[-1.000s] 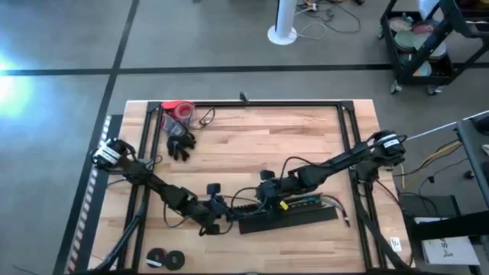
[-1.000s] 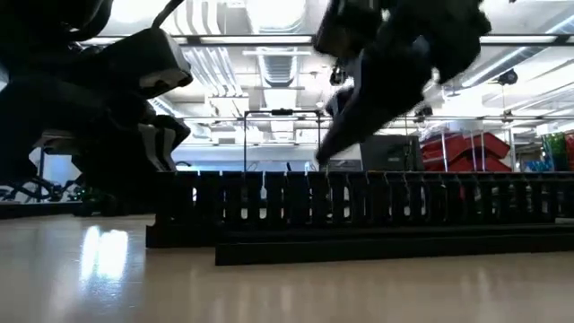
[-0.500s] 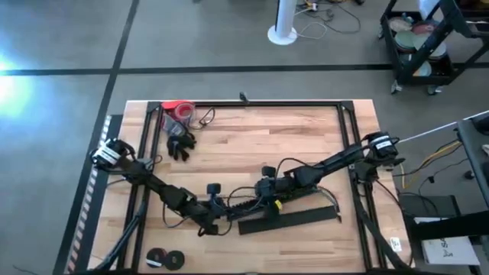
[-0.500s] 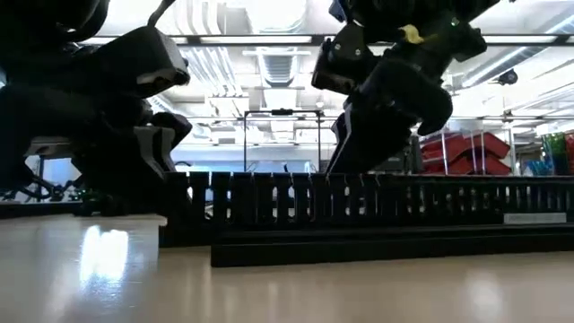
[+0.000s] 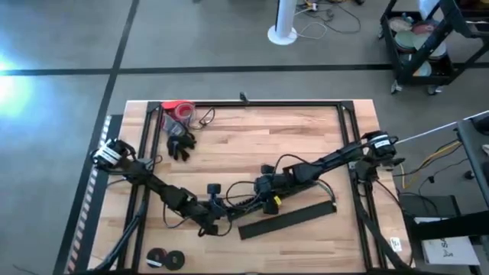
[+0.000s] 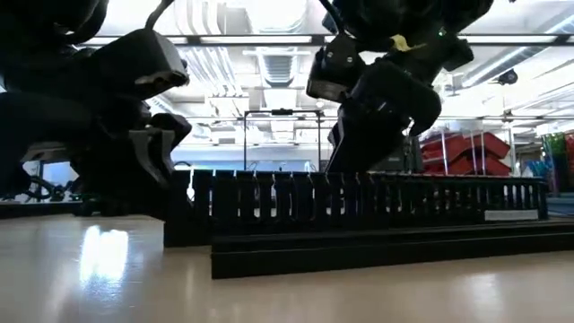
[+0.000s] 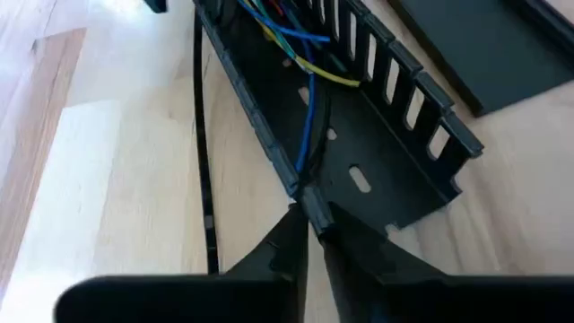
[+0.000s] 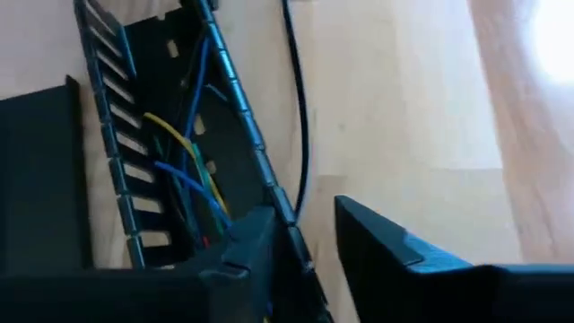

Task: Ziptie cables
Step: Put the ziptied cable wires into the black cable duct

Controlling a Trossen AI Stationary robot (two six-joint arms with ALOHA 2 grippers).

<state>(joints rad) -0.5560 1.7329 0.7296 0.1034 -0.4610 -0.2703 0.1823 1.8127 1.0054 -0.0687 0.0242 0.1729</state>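
Note:
A long black slotted duct lies on the wooden table behind a flat black strip. The cables, thin blue, yellow and green wires, run along the inside of the duct and also show in the right wrist view. My left gripper is shut on the duct's left end. My right gripper stands open farther along the duct, one finger inside it and one outside its wall. A thin black cord lies on the wood beside the duct. My left gripper pinches the end corner of the duct's side wall between its two fingertips. It comes at the duct end-on, slanting down, and the duct rests on the table. My right gripper straddles the duct's side wall from above. Its inner finger lies against the wall; the outer finger stands off it over the wood.
A red object and a black glove lie at the far left. Two black rolls sit at the near left edge. Black frame rails border the table. Bare wood lies in the far middle.
My right gripper has gone toward the table's left along the duct. The duct has shifted with it and drawn away from the flat strip, and its right end has come into the low view.

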